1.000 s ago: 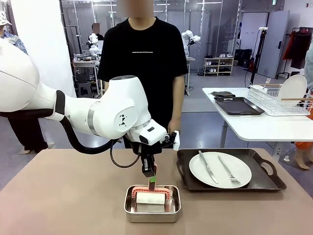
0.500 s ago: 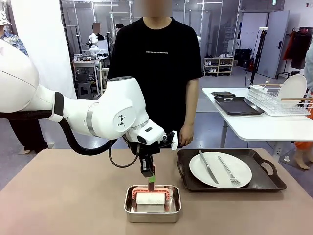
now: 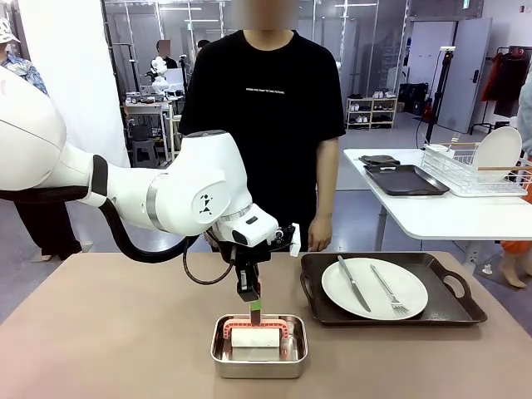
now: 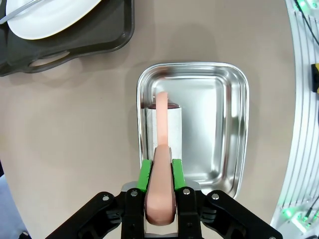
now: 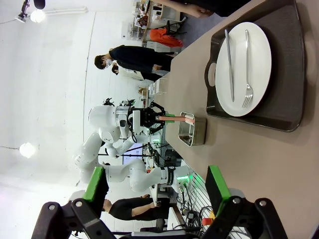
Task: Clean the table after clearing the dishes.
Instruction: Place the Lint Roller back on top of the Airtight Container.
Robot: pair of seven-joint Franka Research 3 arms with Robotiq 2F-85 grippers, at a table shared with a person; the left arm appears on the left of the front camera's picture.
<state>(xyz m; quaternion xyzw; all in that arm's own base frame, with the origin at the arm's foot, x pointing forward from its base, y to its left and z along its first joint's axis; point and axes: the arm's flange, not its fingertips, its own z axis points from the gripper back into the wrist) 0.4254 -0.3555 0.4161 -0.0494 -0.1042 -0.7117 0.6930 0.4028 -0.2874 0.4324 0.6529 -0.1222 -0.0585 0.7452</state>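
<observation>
Pink plastic is what my left gripper [image 4: 160, 172] pinches, green pads pressed tight on the roller handle [image 4: 162, 129], whose white roll [image 3: 255, 336] sits low inside the steel pan [image 3: 218, 353] near my edge of the brown table [image 3: 108, 332]; my right gripper [image 5: 156, 183] is spread wide, holding nothing. Farther right on the table, apart from the pan, lies a dark tray [image 3: 453, 314] bearing a white plate [image 3: 374, 289] with knife [image 3: 355, 283] and fork [image 3: 389, 291]. Beyond the far edge stands a person [image 3: 266, 108] in black.
</observation>
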